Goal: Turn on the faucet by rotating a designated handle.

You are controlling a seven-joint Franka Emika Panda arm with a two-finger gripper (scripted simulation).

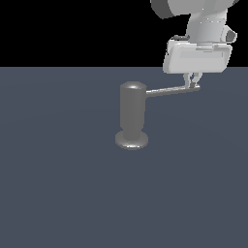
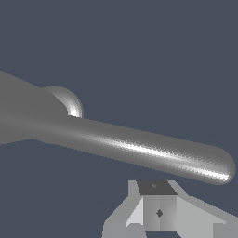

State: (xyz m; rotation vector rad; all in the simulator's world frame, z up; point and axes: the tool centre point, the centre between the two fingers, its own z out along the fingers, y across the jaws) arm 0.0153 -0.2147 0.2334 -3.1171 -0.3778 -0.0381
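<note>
- My claw point(image 1: 193, 83) hangs at the tip of the handle point(image 1: 170, 90), toward the exterior view's right, high in the scene, with my white wrist housing straight above it.
- The fingers point(image 1: 188, 80) sit close together, with only a narrow gap. They overlap the rod's rounded end in the exterior view, but I cannot tell whether they pinch it or only stand beside it.
- In the wrist view only one finger point(image 2: 158, 209) shows, just beside the handle point(image 2: 139, 148) near its tip; the other finger is out of the picture, so the grip stays unclear there too.
- The faucet point(image 1: 132, 116) stands upright near the middle of the table point(image 1: 58, 193), domed top up, on its flared base disc.
- The handle leaves the cylinder near the dome and runs out toward the exterior view's right, rising slightly to its rounded end.
- The handle's tip is the outer edge of the fixture; the dark blue-grey table spreads flat on every side of the base, to the near side widest of all.
- Under the rod there is open air down to the table.
- The table's far edge meets a black background just above the dome's height.
</note>
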